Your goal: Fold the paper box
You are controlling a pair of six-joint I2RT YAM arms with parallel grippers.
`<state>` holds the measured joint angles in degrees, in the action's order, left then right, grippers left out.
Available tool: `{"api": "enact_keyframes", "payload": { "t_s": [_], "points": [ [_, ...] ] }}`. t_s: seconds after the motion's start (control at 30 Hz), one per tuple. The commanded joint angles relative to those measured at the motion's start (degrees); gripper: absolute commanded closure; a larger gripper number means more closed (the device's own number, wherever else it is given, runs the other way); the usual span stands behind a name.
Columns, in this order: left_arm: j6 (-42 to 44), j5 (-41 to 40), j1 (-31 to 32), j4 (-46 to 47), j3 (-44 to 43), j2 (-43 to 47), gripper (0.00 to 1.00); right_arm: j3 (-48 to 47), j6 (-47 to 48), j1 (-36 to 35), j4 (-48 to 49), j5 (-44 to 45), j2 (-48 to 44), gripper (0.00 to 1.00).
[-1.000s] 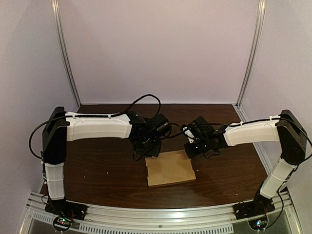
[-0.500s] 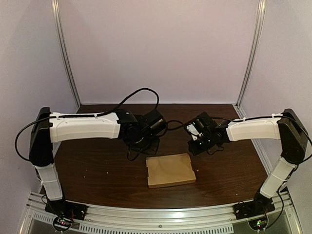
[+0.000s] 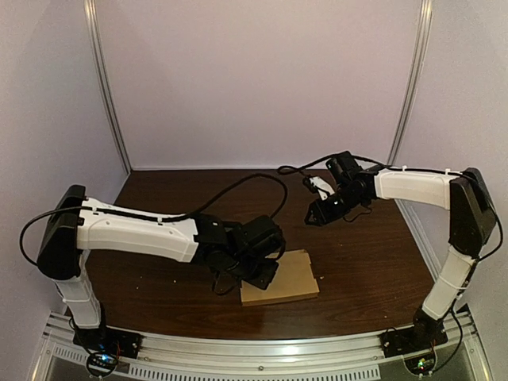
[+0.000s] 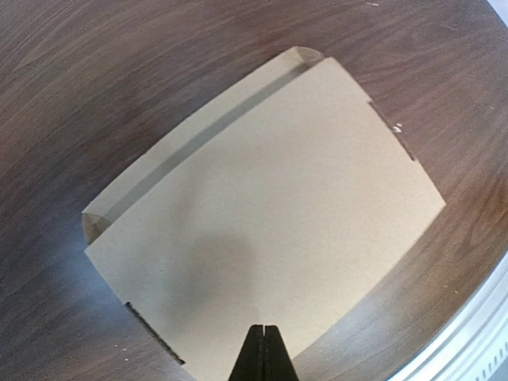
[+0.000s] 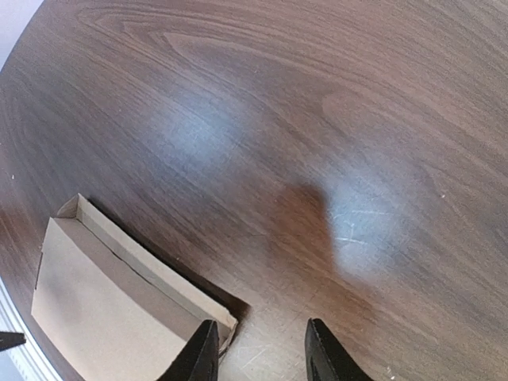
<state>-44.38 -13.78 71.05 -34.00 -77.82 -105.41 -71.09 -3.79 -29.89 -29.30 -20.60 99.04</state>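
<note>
Pale lilac walls (image 3: 254,79) close in a dark wooden table (image 3: 159,278). The flat tan cardboard box (image 4: 270,230) lies on it near the front edge, a little right of centre. It is folded into a shallow lidded box, with a narrow flap (image 4: 194,139) standing slightly proud along one long side.

I judge the card light and thin, stiff enough to spring back at a crease, and likely to skate on the polished wood. That raised flap looks like the only edge I can get a finger under, and the box will need pinning.

My left gripper (image 4: 262,349) hangs over the box's near edge with its fingers pressed together, holding nothing; I cannot tell whether it touches the card. My right gripper (image 5: 260,353) is parted and empty, over bare wood to the far right.
</note>
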Motion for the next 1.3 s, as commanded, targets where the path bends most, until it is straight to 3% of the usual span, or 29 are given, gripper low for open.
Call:
{"api": "enact_keyframes", "payload": {
  "t_s": [0.0,0.23,0.47,0.63,0.8,0.97,1.1,1.27],
  "points": [
    [9.38,4.50,5.61,8.27,0.22,3.52,1.00,-2.91,5.21,4.96,-4.03,-7.82,2.31,0.62],
    [11.45,11.05,9.54,5.65,2.36,-2.00,1.00,-6.88,10.93,7.91,-6.56,-8.69,4.00,0.54],
    [9.69,1.93,7.86,3.27,5.12,-3.25,1.00,-8.65,11.22,8.14,-7.00,-9.23,7.49,0.55],
    [9.62,-0.65,3.27,2.95,7.50,-2.99,1.00,-8.22,12.72,8.07,-6.83,-12.92,9.55,0.55],
    [12.19,-1.69,-3.13,2.53,9.47,-2.88,1.00,-14.96,18.51,5.91,-13.16,-13.28,15.40,0.57],
    [17.48,-5.09,-15.57,7.46,10.30,-2.95,1.00,-13.33,17.28,4.37,-12.28,-11.82,14.81,0.59],
    [23.27,-1.37,-24.70,15.80,5.05,-4.62,1.00,-12.35,16.56,4.69,-11.60,-8.85,13.27,0.59],
    [22.71,-0.12,-25.89,8.92,-5.30,-7.62,1.00,-11.65,13.46,5.02,-12.27,-7.92,13.87,0.59]
  ]
}}
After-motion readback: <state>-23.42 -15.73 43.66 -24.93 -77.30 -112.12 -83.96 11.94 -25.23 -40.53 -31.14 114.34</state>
